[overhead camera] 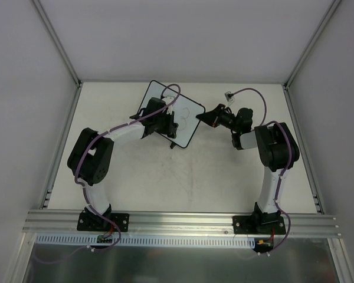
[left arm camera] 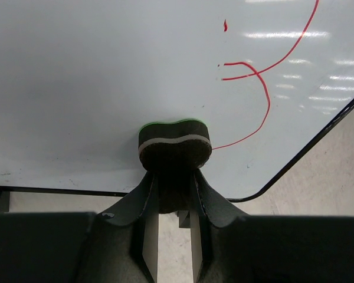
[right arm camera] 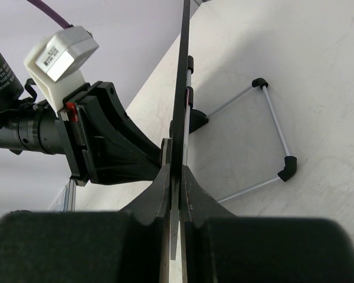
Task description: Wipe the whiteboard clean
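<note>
Left wrist view: left gripper (left arm camera: 174,197) narrowed onto a felt eraser (left arm camera: 174,144), face pressed on the whiteboard (left arm camera: 76,76). Sweep rightward from the eraser through the red strokes (left arm camera: 264,100), pressing evenly, stopping short of the rim. Brace with right gripper (right arm camera: 177,177), pinched on the whiteboard's edge right of the eraser.

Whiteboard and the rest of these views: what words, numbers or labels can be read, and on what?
"3": handwritten in red on the whiteboard, readable in the top view. The left wrist view shows only part of its strokes.
Label on the white box, right wrist view: dark print, too small to read.
Eraser: no print visible.
Nothing else is legible.
</note>
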Motion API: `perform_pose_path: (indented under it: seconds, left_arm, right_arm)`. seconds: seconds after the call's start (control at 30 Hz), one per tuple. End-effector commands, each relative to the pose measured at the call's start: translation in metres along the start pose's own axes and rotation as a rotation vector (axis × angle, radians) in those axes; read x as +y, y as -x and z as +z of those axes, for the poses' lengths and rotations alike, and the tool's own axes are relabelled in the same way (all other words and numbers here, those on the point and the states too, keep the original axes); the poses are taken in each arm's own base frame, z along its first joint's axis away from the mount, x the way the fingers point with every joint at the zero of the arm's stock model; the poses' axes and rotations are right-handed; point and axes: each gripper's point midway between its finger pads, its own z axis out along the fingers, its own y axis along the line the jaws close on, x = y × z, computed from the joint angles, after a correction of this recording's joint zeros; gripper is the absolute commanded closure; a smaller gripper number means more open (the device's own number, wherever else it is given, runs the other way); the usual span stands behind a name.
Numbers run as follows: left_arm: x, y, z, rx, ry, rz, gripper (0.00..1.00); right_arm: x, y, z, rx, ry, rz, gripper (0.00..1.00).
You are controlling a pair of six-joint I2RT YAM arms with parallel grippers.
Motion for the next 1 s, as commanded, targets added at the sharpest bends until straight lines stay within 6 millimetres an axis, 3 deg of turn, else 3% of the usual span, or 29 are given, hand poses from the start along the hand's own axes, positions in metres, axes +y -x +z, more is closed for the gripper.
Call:
perform_pose_path:
  seconds: [0.0, 0.27, 0.37, 0.57, 0.7, 0.97]
  left_arm:
    - [0.012, -0.033, 0.007, 0.061, 0.061, -0.019, 1.00]
    - [-0.002, 0.000, 0.012, 0.007, 0.011, 0.004, 1.00]
    - [-0.011, 0.033, 0.011, -0.057, -0.015, 0.020, 1.00]
    - [-0.024, 0.074, 0.016, -0.106, -0.046, 0.034, 1.00]
    - [-0.028, 0.090, 0.022, -0.117, -0.055, 0.040, 1.00]
    - [-0.032, 0.126, 0.014, -0.163, -0.038, 0.078, 1.00]
  right_arm:
    - [0.062, 0.013, 0.002, -0.017, 0.232, -0.267, 1.00]
    - [0.063, 0.011, 0.002, -0.012, 0.235, -0.266, 1.00]
    - [0.062, 0.010, 0.002, -0.011, 0.234, -0.266, 1.00]
    - [0.063, 0.010, 0.003, -0.008, 0.237, -0.266, 1.00]
    - [0.064, 0.010, 0.003, -0.008, 0.241, -0.270, 1.00]
    - [0.065, 0.007, 0.005, 0.000, 0.248, -0.271, 1.00]
